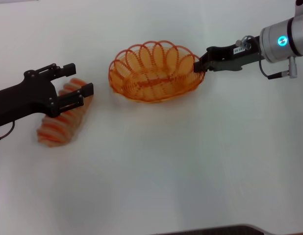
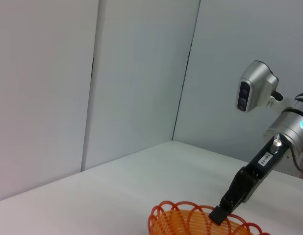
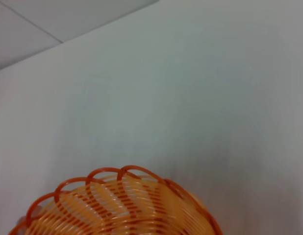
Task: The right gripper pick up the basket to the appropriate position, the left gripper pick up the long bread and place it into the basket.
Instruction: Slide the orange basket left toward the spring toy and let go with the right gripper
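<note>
The right gripper [image 1: 199, 66] pinches the basket [image 1: 154, 73] rim to position it; the left gripper [image 1: 79, 83], fingers spread, hovers above the long bread [image 1: 61, 120], ready to grasp.

We saw the oval orange wire basket [image 1: 155, 73] tilted, scalloped rim pinched at its right end, the ridged tan long bread [image 1: 62, 117] lay well left, slantwise

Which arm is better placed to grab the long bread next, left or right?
Left. The left gripper is open and hovering above the long bread, while the right gripper is across the table at the rim of the basket.
</note>
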Robot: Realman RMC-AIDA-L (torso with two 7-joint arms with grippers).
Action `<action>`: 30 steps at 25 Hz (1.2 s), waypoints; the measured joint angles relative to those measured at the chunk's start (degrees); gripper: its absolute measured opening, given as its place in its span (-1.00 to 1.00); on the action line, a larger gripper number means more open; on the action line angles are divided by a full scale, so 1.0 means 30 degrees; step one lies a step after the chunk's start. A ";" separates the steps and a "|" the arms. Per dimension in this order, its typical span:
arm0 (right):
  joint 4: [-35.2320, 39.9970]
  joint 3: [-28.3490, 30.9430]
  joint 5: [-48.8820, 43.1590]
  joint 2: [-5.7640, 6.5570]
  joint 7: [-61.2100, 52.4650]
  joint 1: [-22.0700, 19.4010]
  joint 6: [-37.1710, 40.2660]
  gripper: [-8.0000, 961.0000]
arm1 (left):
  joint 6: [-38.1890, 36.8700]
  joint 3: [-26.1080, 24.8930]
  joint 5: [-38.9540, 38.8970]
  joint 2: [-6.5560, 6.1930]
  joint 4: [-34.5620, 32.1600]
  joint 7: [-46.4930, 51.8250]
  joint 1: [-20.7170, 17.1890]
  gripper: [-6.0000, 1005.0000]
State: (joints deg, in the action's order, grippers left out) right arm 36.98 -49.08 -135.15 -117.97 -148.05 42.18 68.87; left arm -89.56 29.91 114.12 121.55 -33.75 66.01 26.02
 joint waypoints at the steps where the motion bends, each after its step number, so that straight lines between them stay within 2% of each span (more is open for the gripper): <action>1: 0.0002 -0.0028 -0.0152 -0.0087 -0.0015 0.0001 -0.0127 -0.83 | 0.0002 0.0009 0.0015 0.0000 -0.0001 0.0000 0.0000 0.43; 8: 0.0008 -0.0071 -0.0347 -0.0403 -0.0045 0.0026 -0.0621 -0.83 | 0.0002 0.0044 0.0041 0.0012 0.0000 -0.0032 -0.0051 0.43; 30: -0.0212 -0.0092 -0.0093 -0.0491 -0.0162 0.0161 -0.1356 -0.83 | 0.0153 0.0050 0.0044 0.0060 0.0001 -0.0205 -0.0149 0.43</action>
State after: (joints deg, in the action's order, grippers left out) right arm 36.35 -49.35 -135.43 -119.44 -148.53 42.67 64.80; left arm -89.11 30.06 114.26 121.73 -33.75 65.39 25.57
